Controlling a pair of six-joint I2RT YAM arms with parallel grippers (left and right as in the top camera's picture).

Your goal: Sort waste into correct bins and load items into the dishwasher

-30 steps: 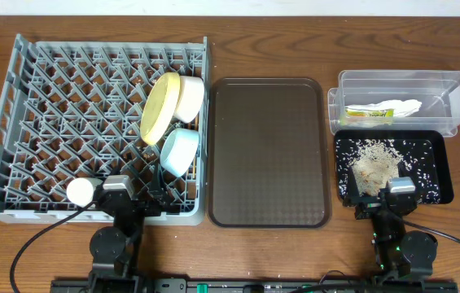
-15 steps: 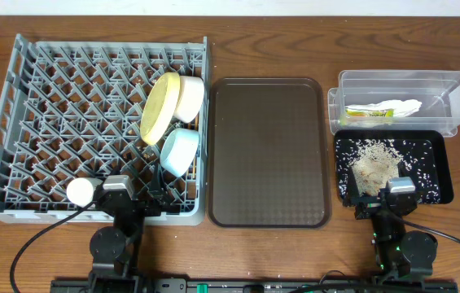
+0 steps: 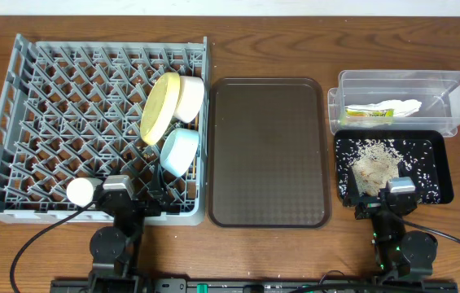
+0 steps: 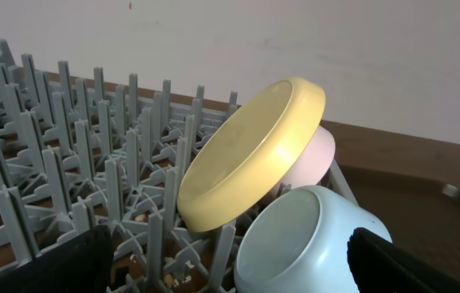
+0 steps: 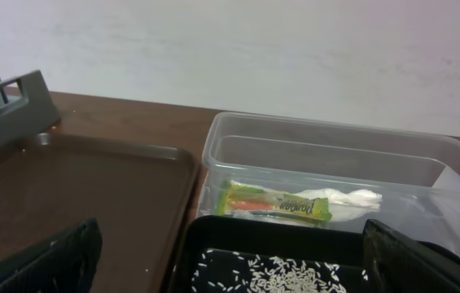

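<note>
The grey dishwasher rack fills the left of the table. In it, the yellow plate stands on edge and leans against the white bowl. The light blue bowl lies on its side just in front of them. The clear tub holds the green-and-orange wrapper and the white napkin. The black tray holds rice crumbs. My left gripper is open and empty at the rack's front edge. My right gripper is open and empty at the black tray's front edge. I cannot make out the chopsticks.
The flat brown serving tray lies bare between the rack and the bins. Small crumbs lie on the rack's floor. Cables run from both arm bases along the table's front edge.
</note>
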